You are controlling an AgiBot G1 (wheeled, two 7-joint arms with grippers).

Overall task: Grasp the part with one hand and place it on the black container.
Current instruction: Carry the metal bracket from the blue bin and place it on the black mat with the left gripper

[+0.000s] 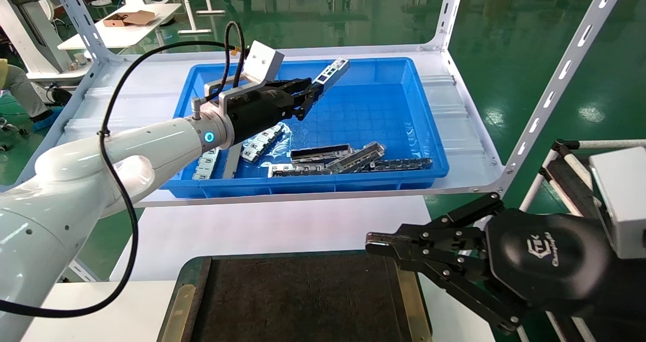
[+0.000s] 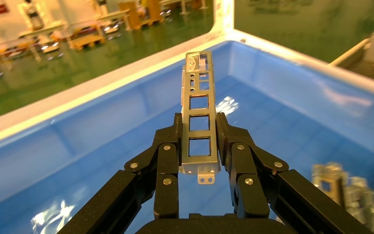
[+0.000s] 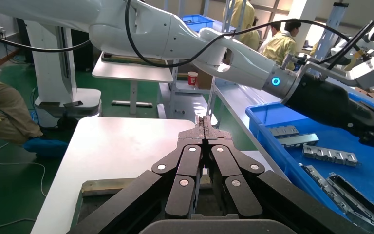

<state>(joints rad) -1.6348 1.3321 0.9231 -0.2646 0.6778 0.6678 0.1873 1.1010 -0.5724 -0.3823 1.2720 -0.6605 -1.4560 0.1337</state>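
While the left gripper (image 1: 305,99) hangs above the blue bin (image 1: 404,74), its fingers (image 2: 168,156) are clamped on the two long edges of the part (image 1: 330,74), which is lifted clear of the bin floor. That strip sticks straight out past the fingertips, in line with the gripper: its long axis runs up and away from the robot, toward the bin's far wall, with the free end highest. In the left wrist view the part (image 2: 198,122) shows a row of rectangular cutouts along its length and a small tab at the gripped end.

Below and behind the gripper, loose metal pieces (image 1: 348,161) lie heaped along the near side of the bin, some silver, some dark-channelled, with more under the left arm (image 1: 151,140). A black cable (image 1: 121,190) loops along that arm. The bin sits on a white shelf (image 1: 469,125) framed by slotted white uprights (image 1: 570,59).

Nearer the robot is the black container (image 1: 303,301), its rough dark surface bare and bordered by brass-coloured side strips (image 1: 411,301). The right gripper (image 1: 376,245) hovers just beside the container's right edge, fingertips pressed together with nothing between them. It is well apart from the part.
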